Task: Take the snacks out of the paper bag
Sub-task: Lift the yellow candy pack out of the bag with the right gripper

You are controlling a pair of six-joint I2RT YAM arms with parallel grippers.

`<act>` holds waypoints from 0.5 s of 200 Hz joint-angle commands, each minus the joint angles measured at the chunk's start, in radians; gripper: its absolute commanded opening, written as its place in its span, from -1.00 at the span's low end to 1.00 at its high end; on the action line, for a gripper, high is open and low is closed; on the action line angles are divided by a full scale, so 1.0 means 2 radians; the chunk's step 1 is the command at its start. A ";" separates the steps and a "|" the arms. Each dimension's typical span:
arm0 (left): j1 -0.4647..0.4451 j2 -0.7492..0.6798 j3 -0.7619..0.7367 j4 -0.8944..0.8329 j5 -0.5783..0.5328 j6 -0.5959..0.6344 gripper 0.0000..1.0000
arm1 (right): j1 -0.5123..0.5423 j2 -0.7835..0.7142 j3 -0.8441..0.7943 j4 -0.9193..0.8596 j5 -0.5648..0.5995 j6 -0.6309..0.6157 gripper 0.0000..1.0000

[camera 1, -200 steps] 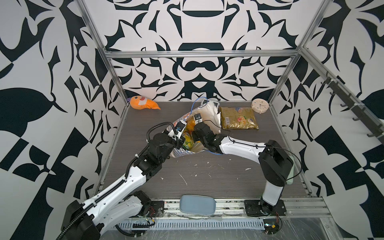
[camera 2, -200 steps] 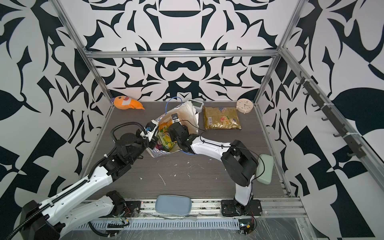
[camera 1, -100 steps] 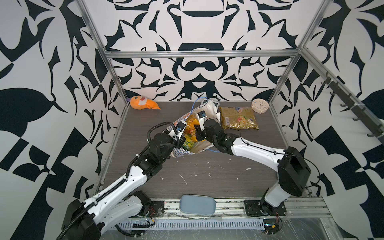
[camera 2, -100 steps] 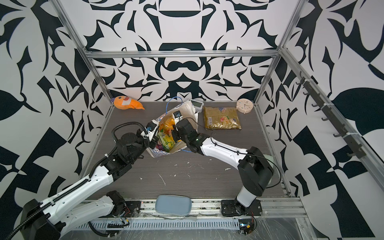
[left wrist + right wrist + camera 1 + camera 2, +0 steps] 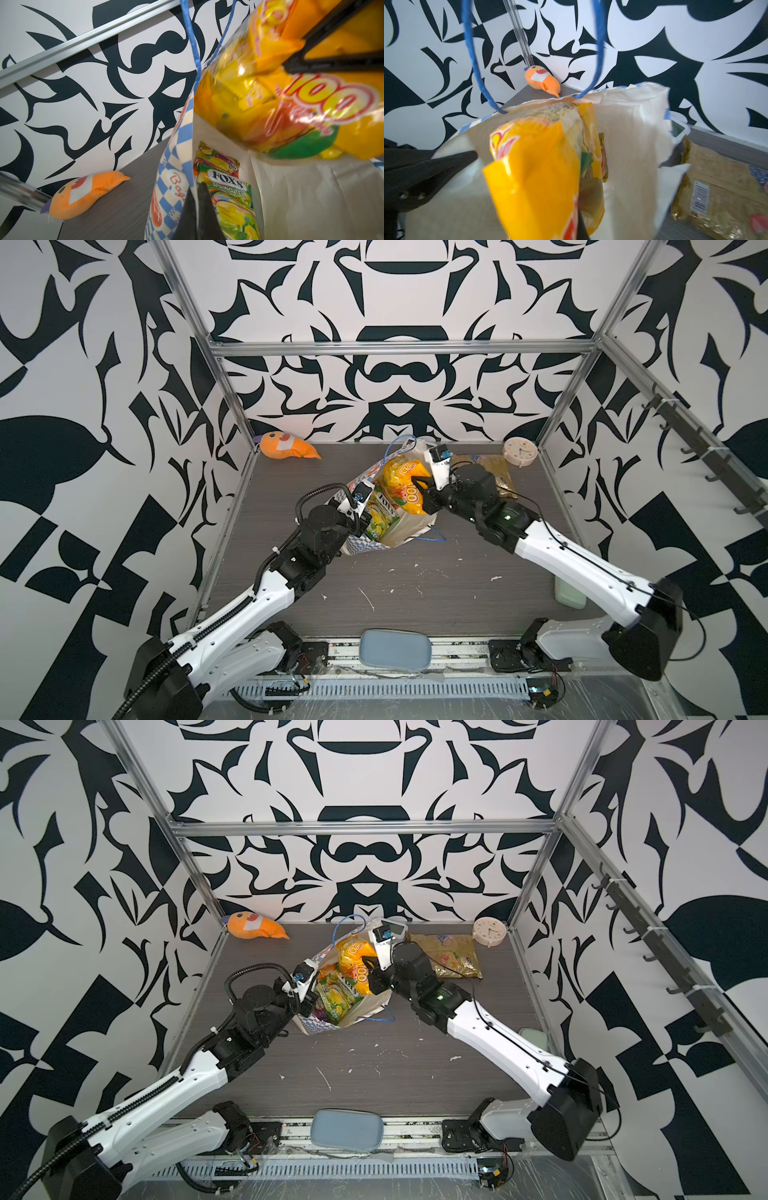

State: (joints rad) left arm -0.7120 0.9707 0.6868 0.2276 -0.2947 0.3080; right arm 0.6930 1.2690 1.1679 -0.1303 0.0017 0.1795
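Observation:
The paper bag leans open in the middle of the table. My left gripper is shut on the bag's checkered wall at the rim. My right gripper is shut on a yellow-orange mango snack packet, which hangs over the bag's mouth. The packet partly hides the right fingertips in the right wrist view. A green-yellow FOX'S packet stands inside the bag, with another packet behind it. A large olive-gold packet lies on the table to the right of the bag.
An orange plush toy lies in the back left corner. A round cream clock stands at the back right and a small white digital clock behind the bag. A mint-green object lies by the right edge.
My right gripper has risen and drawn back to the right, lifting the mango packet from deep inside the bag to above its mouth. The left gripper has held the bag's rim still.

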 commanded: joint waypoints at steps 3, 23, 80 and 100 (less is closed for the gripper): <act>-0.004 -0.002 0.011 0.033 0.002 0.007 -1.00 | -0.016 -0.057 0.032 0.011 -0.001 -0.014 -0.89; -0.004 -0.002 0.010 0.035 0.001 0.008 -1.00 | -0.026 -0.091 0.031 -0.005 0.019 -0.017 -0.90; -0.004 -0.002 0.010 0.037 0.000 0.009 -1.00 | -0.053 -0.145 0.002 -0.025 0.219 -0.070 -1.00; -0.004 -0.001 0.008 0.038 0.000 0.009 -1.00 | -0.109 -0.123 0.016 -0.076 0.259 -0.042 -1.00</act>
State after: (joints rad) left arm -0.7128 0.9707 0.6868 0.2310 -0.3084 0.3149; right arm 0.5797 1.0008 1.1671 -0.2893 0.2756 0.0731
